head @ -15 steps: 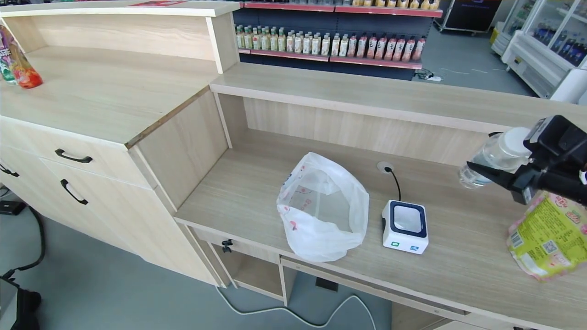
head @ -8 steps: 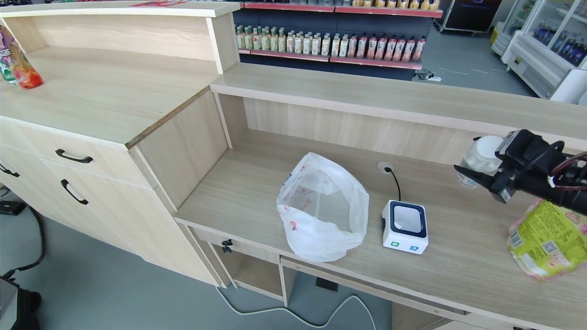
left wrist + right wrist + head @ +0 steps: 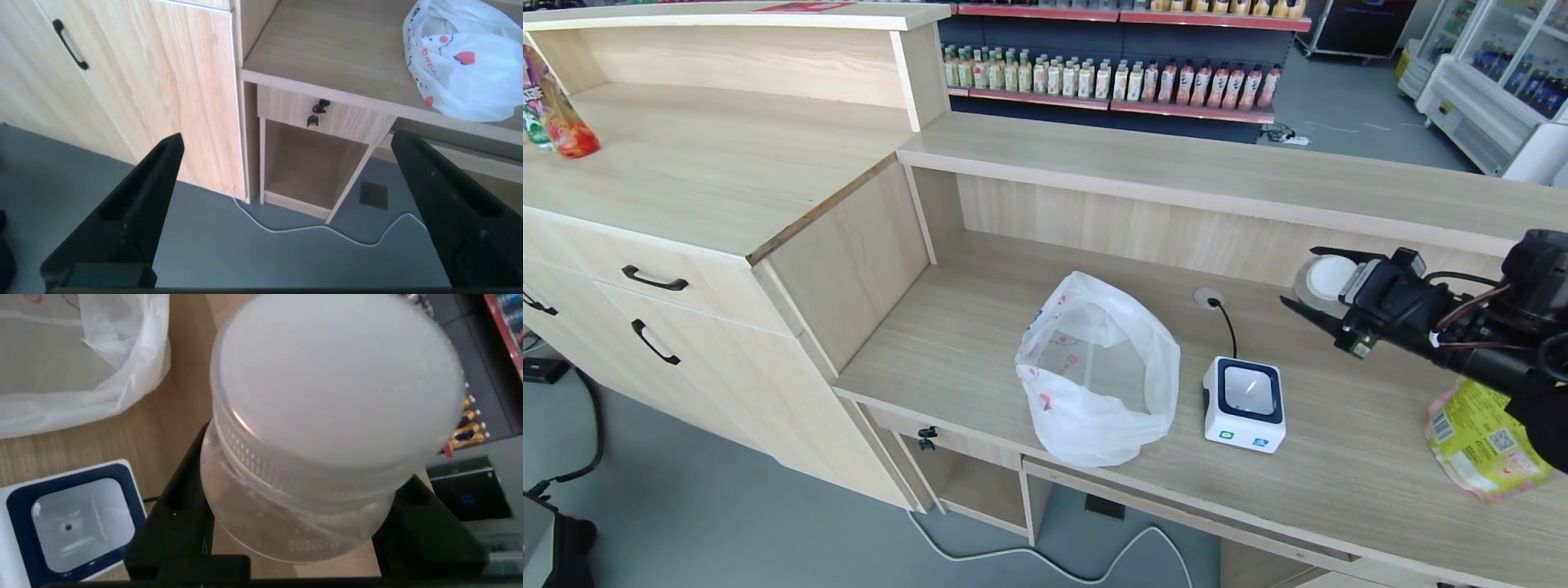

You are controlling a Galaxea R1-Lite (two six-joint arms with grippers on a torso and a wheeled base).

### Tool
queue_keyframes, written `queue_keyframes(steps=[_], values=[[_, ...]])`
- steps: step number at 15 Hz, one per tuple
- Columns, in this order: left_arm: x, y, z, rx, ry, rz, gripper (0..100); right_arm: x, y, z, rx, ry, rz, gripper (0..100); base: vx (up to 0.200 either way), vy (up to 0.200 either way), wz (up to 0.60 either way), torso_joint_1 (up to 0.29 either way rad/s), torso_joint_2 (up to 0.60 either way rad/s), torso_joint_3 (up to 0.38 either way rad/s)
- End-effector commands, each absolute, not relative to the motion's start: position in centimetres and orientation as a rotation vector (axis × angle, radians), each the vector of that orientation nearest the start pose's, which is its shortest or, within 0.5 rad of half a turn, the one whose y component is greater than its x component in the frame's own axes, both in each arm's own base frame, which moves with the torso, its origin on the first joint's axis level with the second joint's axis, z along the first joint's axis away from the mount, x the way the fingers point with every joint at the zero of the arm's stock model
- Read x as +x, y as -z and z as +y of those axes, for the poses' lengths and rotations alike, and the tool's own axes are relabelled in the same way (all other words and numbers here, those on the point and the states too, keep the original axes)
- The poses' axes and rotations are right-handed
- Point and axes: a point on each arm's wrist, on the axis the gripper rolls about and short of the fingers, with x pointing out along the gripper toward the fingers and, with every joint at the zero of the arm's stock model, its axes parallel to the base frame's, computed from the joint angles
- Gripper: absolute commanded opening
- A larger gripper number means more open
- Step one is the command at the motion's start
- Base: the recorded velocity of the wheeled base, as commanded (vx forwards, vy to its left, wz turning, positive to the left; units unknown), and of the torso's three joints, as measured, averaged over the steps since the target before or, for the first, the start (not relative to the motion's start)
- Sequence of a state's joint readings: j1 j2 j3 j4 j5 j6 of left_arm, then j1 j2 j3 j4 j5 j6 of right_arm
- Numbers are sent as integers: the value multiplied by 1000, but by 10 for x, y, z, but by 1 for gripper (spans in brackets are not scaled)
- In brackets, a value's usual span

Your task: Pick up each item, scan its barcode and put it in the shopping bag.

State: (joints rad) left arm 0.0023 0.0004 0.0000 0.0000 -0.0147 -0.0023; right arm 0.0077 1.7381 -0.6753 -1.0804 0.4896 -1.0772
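In the last second my right gripper (image 3: 1305, 278), clamped on the clear jar (image 3: 1327, 276), has swung left toward the scanner (image 3: 1245, 403). The jar hangs over the counter (image 3: 1339, 482), beyond the scanner's right side. It has turned so its long axis now points white lid up toward my head, base down.

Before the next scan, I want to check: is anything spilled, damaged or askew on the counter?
Nothing stands out. The bag stands open, the scanner sits flat, the jar in the right gripper has its lid on, and nothing is spilled.
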Motion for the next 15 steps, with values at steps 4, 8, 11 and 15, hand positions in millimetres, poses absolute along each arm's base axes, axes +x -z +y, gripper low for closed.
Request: queue_keyframes(steps=[4, 8, 11, 15], values=[[-23, -75, 0, -3, 11, 0, 100, 312, -155, 22, -1167, -583, -335, 0, 0, 0, 0, 0, 0, 0], [-23, -75, 0, -3, 11, 0, 100, 316, -145, 24, -1232, -631, -364, 0, 0, 0, 0, 0, 0, 0], [-23, -75, 0, -3, 11, 0, 100, 318, -139, 23, -1250, -645, -357, 0, 0, 0, 0, 0, 0, 0], [-23, -75, 0, -3, 11, 0, 100, 319, -126, 24, -1287, -706, -387, 0, 0, 0, 0, 0, 0, 0]])
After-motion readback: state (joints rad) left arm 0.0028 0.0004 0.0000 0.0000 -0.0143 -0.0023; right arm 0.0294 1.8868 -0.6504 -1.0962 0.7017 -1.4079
